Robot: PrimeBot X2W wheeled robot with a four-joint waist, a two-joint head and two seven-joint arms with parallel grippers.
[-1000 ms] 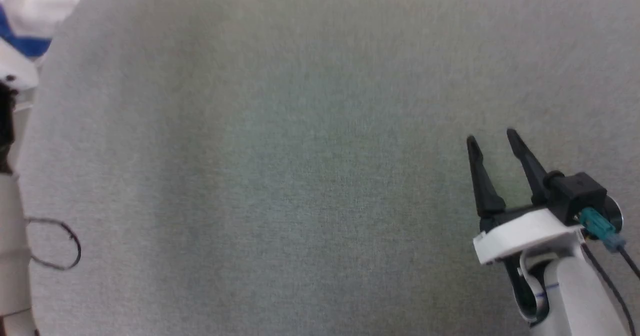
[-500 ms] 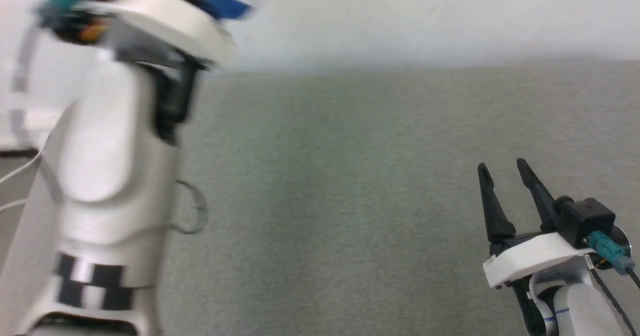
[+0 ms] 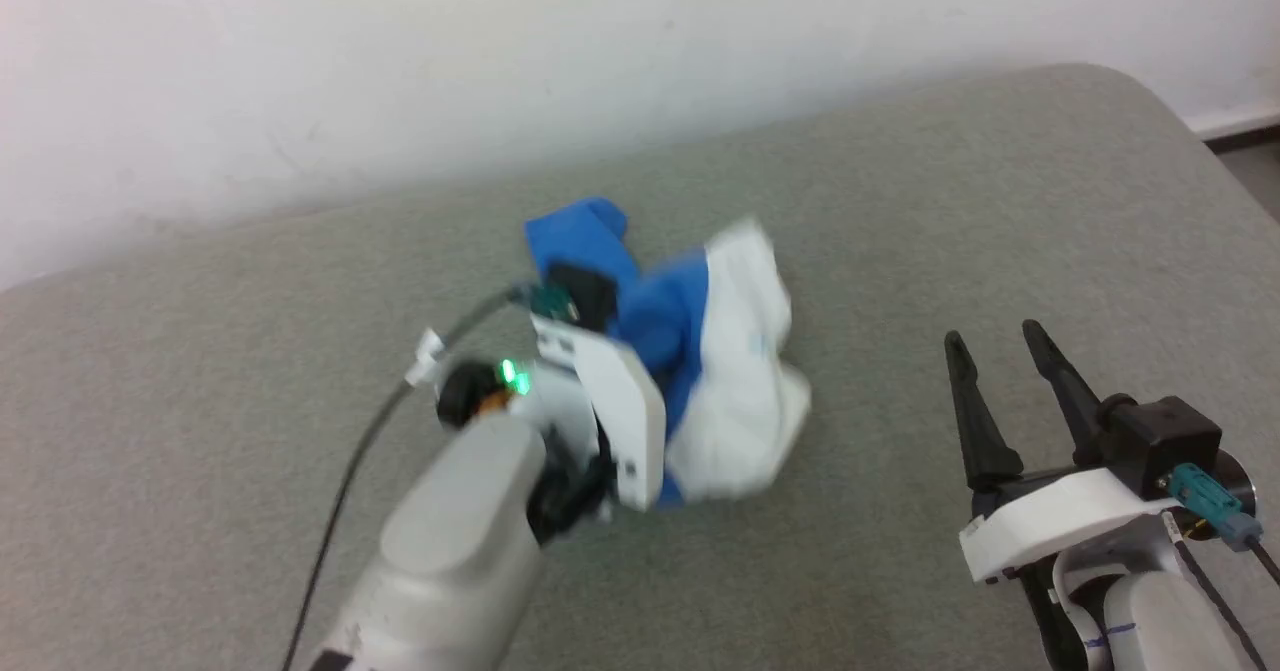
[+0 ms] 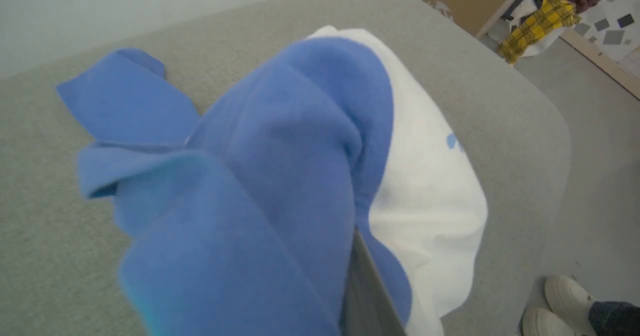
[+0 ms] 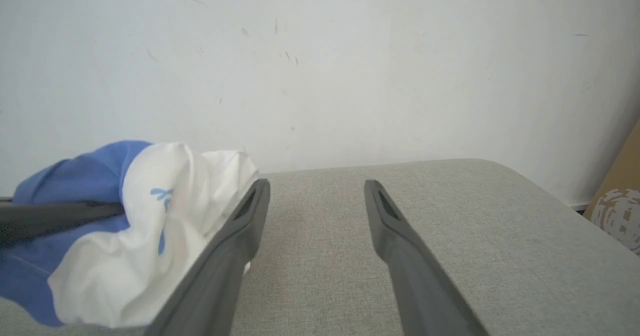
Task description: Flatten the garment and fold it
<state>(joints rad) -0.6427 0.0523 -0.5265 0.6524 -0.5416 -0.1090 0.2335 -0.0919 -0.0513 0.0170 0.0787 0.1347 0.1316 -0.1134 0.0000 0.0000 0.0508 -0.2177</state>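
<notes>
The garment [image 3: 720,371] is a crumpled bundle on the middle of the grey table [image 3: 950,181], its blue sleeves to the left and white body to the right. My left gripper [image 3: 675,351] reaches into it from the lower left. Blue cloth drapes over the gripper's fingers, and one dark finger [image 4: 370,286] shows under the fabric in the left wrist view. The gripper looks shut on the garment [image 4: 300,150]. My right gripper [image 3: 995,346] stands open at the lower right, apart from the bundle. In the right wrist view the garment [image 5: 165,211] lies just left of its fingers [image 5: 235,246].
A white wall [image 3: 500,51] runs behind the table. The table's rounded right corner [image 3: 1180,111] drops to the floor. In the left wrist view a person's white shoes [image 4: 555,306] stand on the floor, and a pile of clothes with yellow plaid [image 4: 540,10] lies farther off.
The head camera has shifted. My left arm has swung in from the left, bringing the garment to the middle of the table. The right gripper stays open.
</notes>
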